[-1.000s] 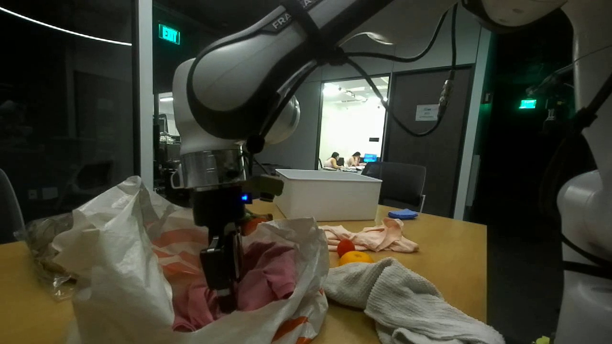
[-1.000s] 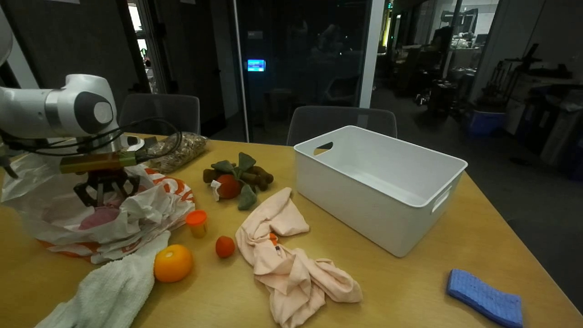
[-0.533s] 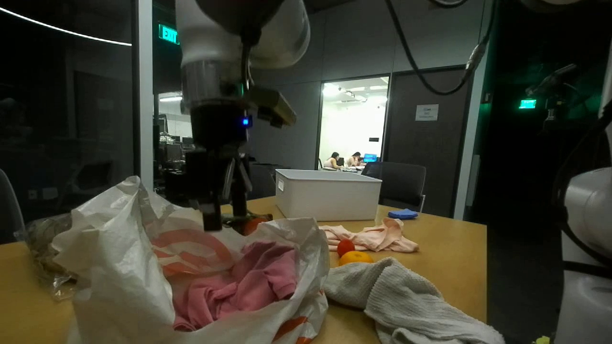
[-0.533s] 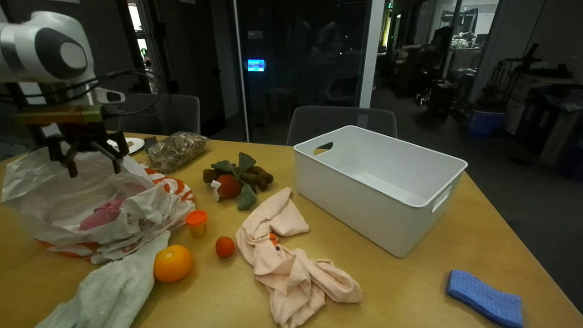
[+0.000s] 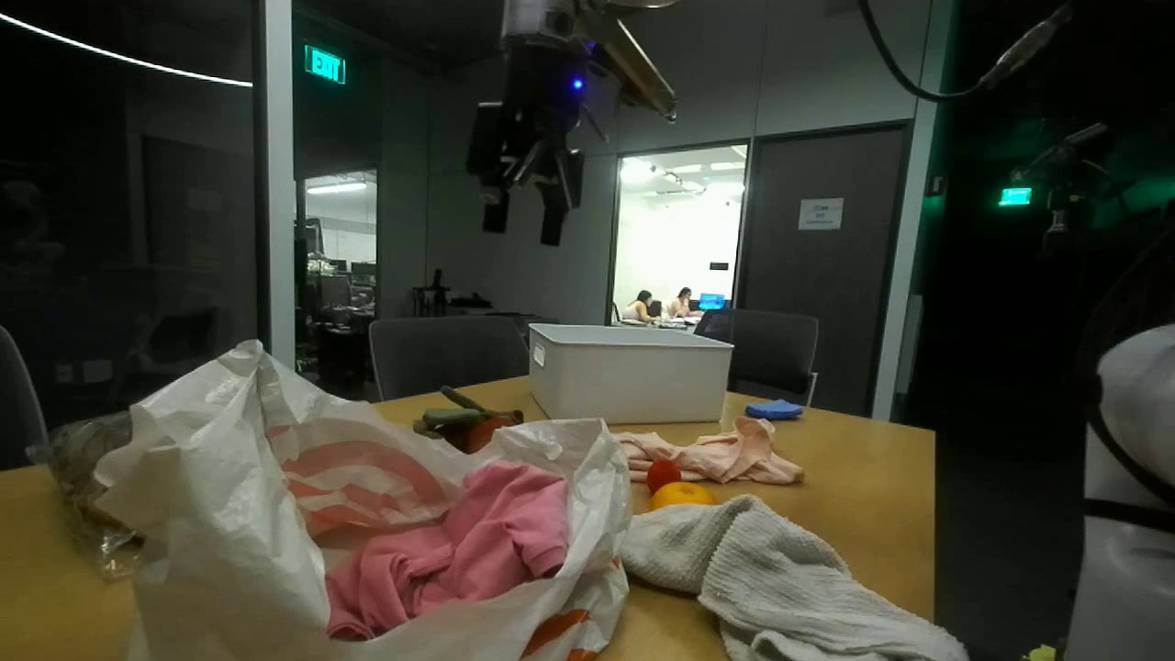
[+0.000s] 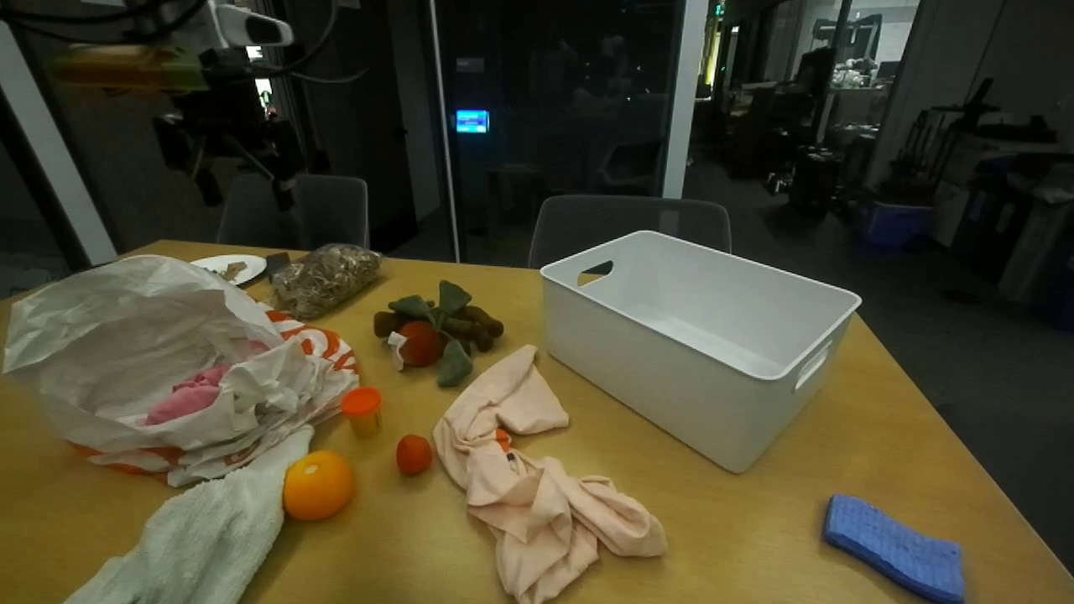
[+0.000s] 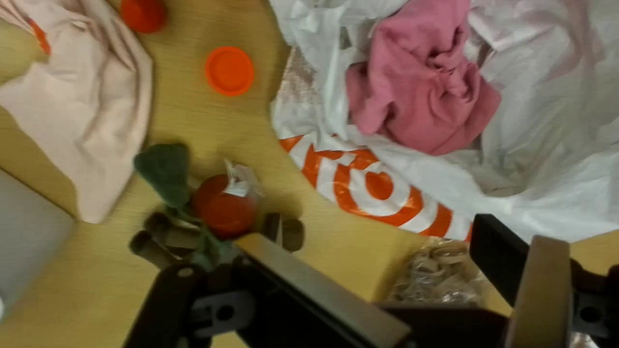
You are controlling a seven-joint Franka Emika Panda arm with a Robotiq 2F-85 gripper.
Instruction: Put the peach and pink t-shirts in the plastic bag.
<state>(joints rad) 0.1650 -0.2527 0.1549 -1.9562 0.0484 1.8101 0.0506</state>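
The pink t-shirt [image 5: 486, 542] lies crumpled inside the mouth of the white plastic bag [image 5: 220, 514], whose side carries orange print. Spread loosely on the table is the peach t-shirt [image 6: 537, 503], outside the bag, with a small orange item [image 6: 503, 439] showing among its folds. High above the table, my gripper [image 5: 523, 223] hangs with its fingers apart and nothing between them. From above, the wrist view has the pink t-shirt [image 7: 425, 87] at upper right and part of the peach t-shirt [image 7: 92, 106] at upper left, both away from the gripper [image 7: 384, 241].
A white bin [image 6: 696, 352] stands behind the peach shirt. An orange [image 6: 320, 485], a small red fruit [image 6: 414, 455], an orange-lidded jar [image 6: 362, 411] and a grey-white towel [image 6: 210, 537] sit near the bag. A leafy item [image 6: 440, 327], a clear packet [image 6: 327, 277] and a blue cloth [image 6: 894, 545] are farther off.
My gripper has opened and risen from inside the bag to high above the table. The pink shirt has stayed in the bag; the peach shirt has not moved.
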